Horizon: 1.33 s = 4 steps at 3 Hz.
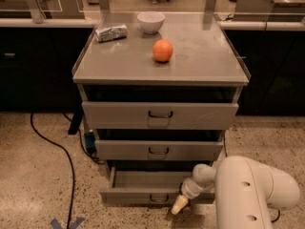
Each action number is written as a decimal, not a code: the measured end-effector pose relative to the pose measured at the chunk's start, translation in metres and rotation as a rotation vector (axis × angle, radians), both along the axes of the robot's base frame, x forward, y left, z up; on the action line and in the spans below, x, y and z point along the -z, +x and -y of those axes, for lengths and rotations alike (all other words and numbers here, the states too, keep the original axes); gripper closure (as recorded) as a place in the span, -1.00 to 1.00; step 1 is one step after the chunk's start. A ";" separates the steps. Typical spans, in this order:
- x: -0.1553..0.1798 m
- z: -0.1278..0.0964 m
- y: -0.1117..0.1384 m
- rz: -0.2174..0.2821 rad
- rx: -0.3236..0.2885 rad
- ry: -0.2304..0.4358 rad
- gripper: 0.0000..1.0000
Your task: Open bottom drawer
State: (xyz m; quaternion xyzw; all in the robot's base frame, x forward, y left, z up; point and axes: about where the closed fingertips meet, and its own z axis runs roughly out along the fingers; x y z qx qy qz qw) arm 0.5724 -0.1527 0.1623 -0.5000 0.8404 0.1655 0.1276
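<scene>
Hand is low at bottom right, on the end of the white arm. It's spread, not pinching; can't tell whether it's touching. Bottom drawer lies just left of and behind the hand; its front's long axis runs left-right and the pull is toward the camera. Its loop handle is just left of the hand. It's the lowest of three, with a flat grey front, partly out, plain grey tray showing.

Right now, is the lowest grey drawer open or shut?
Open. The lowest grey metal drawer is pulled out, its grey tray showing inside. The gripper is by its front, right of the small dark handle.
</scene>
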 end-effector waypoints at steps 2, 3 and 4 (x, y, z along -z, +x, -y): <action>0.001 -0.002 -0.004 0.013 -0.011 0.008 -1.00; 0.003 0.000 -0.014 0.029 -0.040 0.011 -1.00; 0.009 0.004 -0.030 0.016 -0.051 0.012 -1.00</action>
